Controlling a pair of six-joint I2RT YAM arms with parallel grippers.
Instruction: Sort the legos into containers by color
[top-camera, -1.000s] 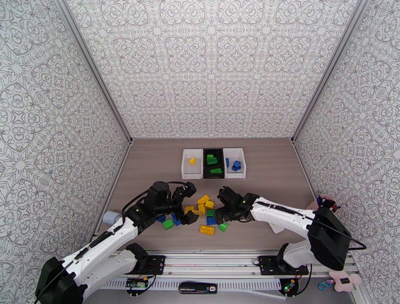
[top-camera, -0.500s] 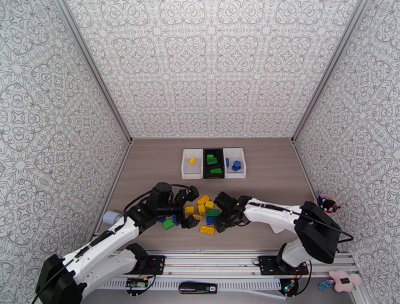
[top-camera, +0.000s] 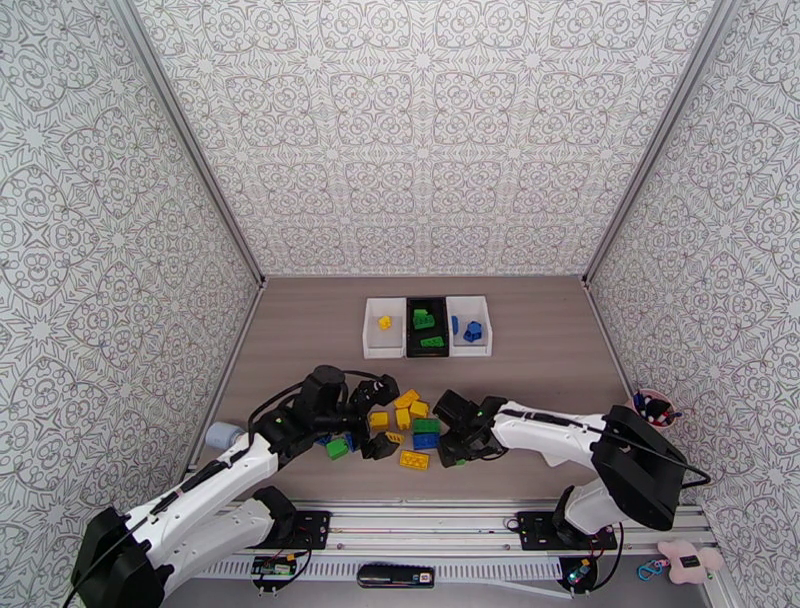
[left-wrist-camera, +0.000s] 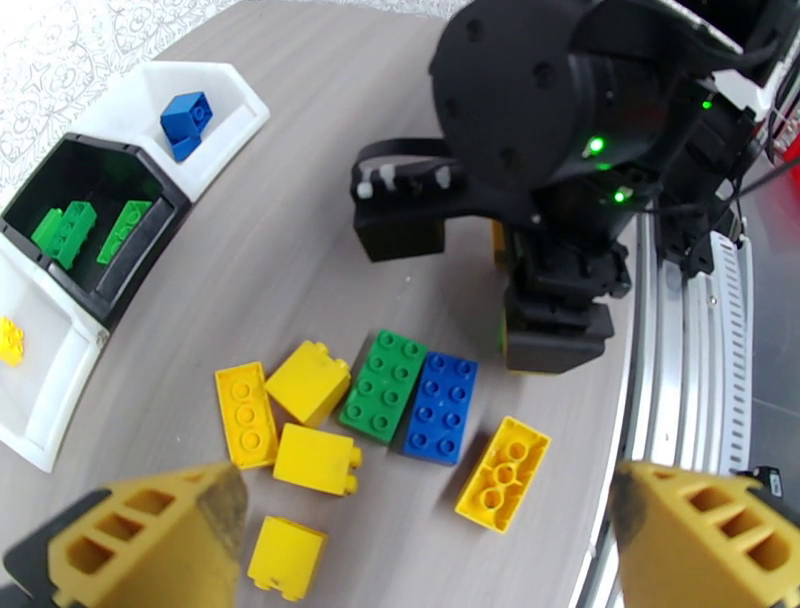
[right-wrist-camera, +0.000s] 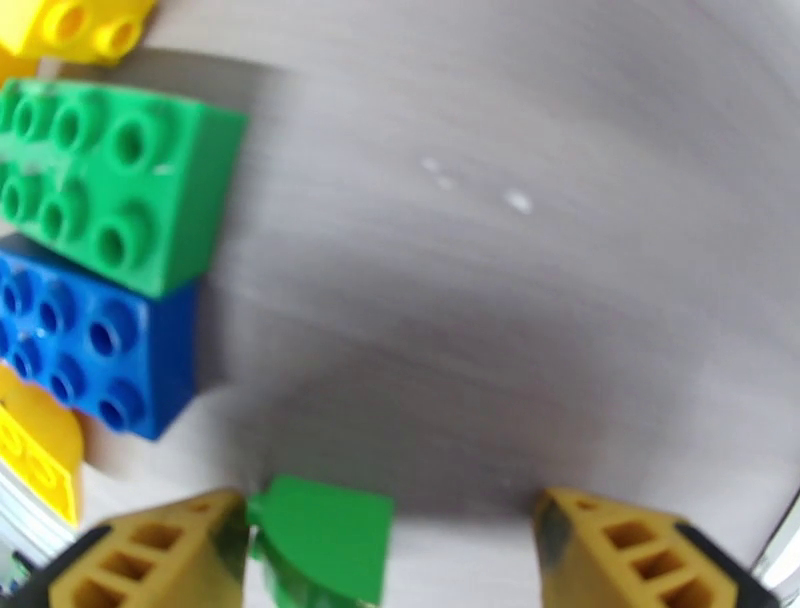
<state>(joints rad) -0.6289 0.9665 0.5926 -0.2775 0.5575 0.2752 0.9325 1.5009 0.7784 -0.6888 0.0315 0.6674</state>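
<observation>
**Both grippers open at the brick pile**

The left gripper (top-camera: 381, 418) hangs over the near-left part of the pile, jaws spread wide and holding nothing. Between the two grippers the loose legos (top-camera: 408, 428) lie on the table (top-camera: 300, 340): several yellow ones, then a green eight-stud brick (left-wrist-camera: 384, 385) touching a blue eight-stud brick (left-wrist-camera: 440, 407). The right gripper (right-wrist-camera: 395, 550) sits low over the table with its jaws apart. A small green brick (right-wrist-camera: 322, 538) is against one finger and the other finger is well clear of it. At the far side stand the containers: a white bin (top-camera: 368, 330) with a yellow brick, a black bin (top-camera: 427, 352) with green bricks, and a second white bin (top-camera: 487, 328) with blue bricks.
</observation>
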